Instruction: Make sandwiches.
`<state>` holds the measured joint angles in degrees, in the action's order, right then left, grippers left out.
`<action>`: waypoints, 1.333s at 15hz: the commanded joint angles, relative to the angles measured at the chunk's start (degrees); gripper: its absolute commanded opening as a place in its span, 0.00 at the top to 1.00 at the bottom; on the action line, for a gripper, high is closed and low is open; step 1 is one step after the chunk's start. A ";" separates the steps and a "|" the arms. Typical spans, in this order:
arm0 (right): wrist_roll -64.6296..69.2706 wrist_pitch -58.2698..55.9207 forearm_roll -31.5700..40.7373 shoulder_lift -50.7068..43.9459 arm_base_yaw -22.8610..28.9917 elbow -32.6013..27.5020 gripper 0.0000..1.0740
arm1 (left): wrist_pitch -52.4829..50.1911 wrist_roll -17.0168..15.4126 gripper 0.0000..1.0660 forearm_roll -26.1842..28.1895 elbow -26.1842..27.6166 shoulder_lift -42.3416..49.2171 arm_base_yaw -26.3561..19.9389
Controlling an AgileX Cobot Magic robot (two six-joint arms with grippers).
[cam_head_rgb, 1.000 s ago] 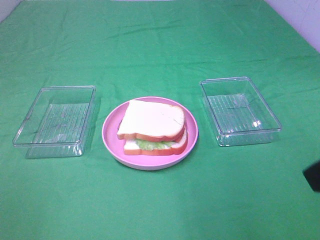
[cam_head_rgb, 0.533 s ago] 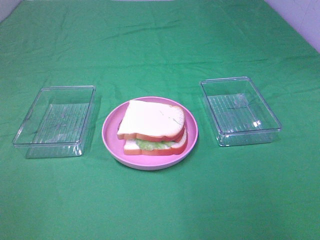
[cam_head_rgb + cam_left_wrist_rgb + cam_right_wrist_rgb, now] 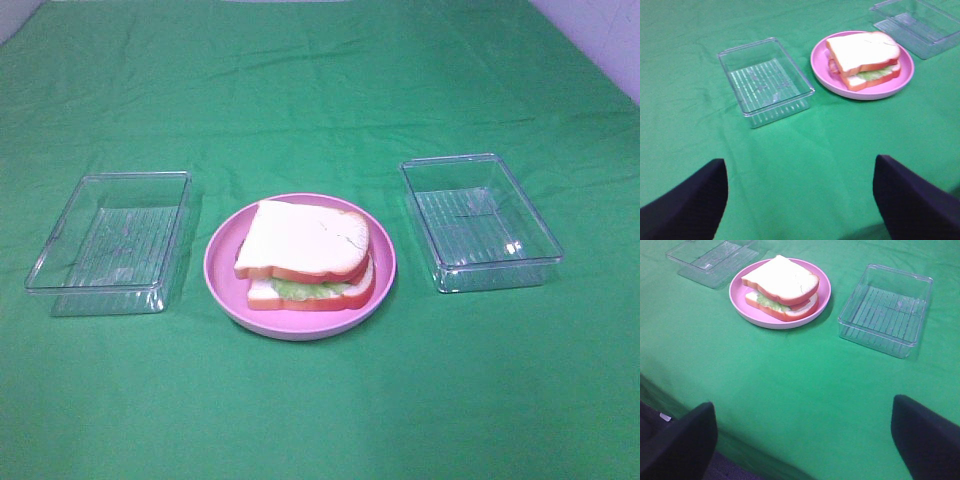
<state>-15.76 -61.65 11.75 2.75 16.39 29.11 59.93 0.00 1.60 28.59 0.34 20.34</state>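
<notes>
Green-clothed bench (image 3: 320,90): sandwich (image 3: 308,256) sits stacked on the pink plate (image 3: 222,262) between two clear trays. Left gripper (image 3: 800,197) and right gripper (image 3: 802,440) gape wide, empty, well clear; looks finished, so best stay off it.

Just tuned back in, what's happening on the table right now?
Nothing is being handled. The sandwich sits assembled on the pink plate, with lettuce showing between the bread slices. A clear container lies empty on the plate's left and another clear container on its right. The left gripper and right gripper are both open, holding nothing, back near the table's front edge.
</notes>
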 commanded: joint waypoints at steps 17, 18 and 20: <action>-0.23 0.17 0.23 -4.13 -16.10 -0.23 0.19 | -0.80 0.00 0.28 0.23 -0.11 0.17 -23.55; -0.23 0.17 0.23 -4.13 -16.10 -0.23 0.19 | -0.80 0.00 0.28 0.23 -0.11 0.17 -23.55; -0.23 0.17 0.23 -4.13 -16.10 -0.23 0.19 | -0.80 0.00 0.28 0.23 -0.11 0.17 -23.55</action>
<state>-15.76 -61.65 11.86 -0.23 0.63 28.99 59.93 0.00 1.66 28.59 0.34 -3.21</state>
